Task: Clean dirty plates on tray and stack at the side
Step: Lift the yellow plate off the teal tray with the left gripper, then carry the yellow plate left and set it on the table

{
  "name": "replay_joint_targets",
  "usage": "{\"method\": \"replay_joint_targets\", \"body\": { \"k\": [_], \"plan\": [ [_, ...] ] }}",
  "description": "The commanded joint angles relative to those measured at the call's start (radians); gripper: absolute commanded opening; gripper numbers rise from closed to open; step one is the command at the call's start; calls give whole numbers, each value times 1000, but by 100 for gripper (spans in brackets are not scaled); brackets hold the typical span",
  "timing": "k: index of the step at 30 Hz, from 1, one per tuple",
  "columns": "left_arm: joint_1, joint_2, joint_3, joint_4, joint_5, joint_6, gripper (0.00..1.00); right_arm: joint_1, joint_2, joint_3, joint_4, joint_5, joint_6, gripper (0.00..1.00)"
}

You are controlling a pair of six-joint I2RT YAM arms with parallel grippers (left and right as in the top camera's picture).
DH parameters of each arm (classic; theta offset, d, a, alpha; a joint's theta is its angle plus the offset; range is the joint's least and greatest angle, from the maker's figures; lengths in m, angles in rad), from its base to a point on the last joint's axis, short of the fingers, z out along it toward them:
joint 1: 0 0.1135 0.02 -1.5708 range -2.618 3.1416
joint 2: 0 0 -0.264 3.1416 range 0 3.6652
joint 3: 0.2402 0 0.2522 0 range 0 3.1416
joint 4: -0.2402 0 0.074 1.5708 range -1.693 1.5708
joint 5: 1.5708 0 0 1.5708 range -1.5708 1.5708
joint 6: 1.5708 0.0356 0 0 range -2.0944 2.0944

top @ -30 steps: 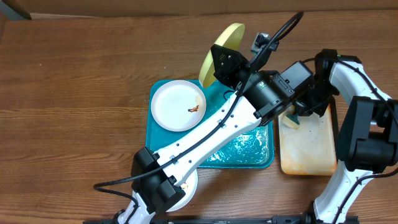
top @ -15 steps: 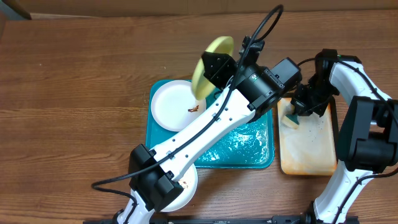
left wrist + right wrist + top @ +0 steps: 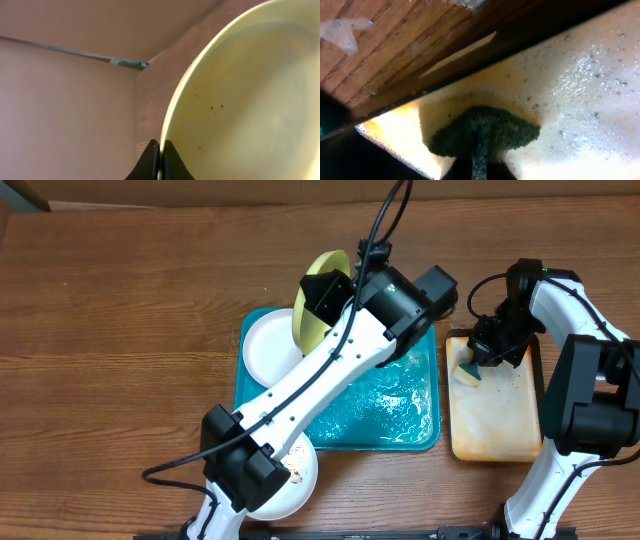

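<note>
Raised left pincer and lowered right pincer both clamp tight.

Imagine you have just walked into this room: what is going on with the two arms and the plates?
The left gripper is shut on the rim of the pale yellow-green plate, holding it tilted on edge above the teal tray. The right gripper is shut on a green sponge, down in the soapy smaller tray. A white plate lies on the teal tray. A second white plate sits on the table by the left arm's base.
</note>
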Motion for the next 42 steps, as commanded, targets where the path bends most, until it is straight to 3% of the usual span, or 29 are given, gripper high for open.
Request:
{"method": "replay_joint_targets", "body": {
  "k": [1,3,10,11,13,15,18,25,28,36,42],
  "plan": [
    [24,3,12,88,327,79,4,-7,-23,-9,13,-8,-4,4],
    [38,3,12,168,572,179,4,-7,-23,-9,13,-9,-3,4],
    [115,-3,12,262,874,177,4,-8,-23,-9,9,-5,-4,4],
    [126,-2,12,242,794,119,4,-8,-23,-9,9,-5,-4,4],
    [144,-1,12,100,436,-155,4,-8,-23,-9,9,-5,-4,4],
    [160,-1,12,-43,260,-298,4,-8,-23,-9,10,-4,-4,4],
    [209,-3,6,-32,364,-245,4,-7,-23,-9,16,-5,-3,4],
    [432,-3,6,164,914,-135,4,-8,-23,-9,0,-5,-8,4],
    [571,-5,6,188,1067,-117,5,-8,-23,-9,-4,-5,-16,4],
    [925,-58,2,175,1088,-98,5,-8,-23,-9,-19,-5,-42,4],
    [1190,-85,-29,214,1164,-18,5,-8,-23,-9,-30,-5,-45,4]
  ]
}}
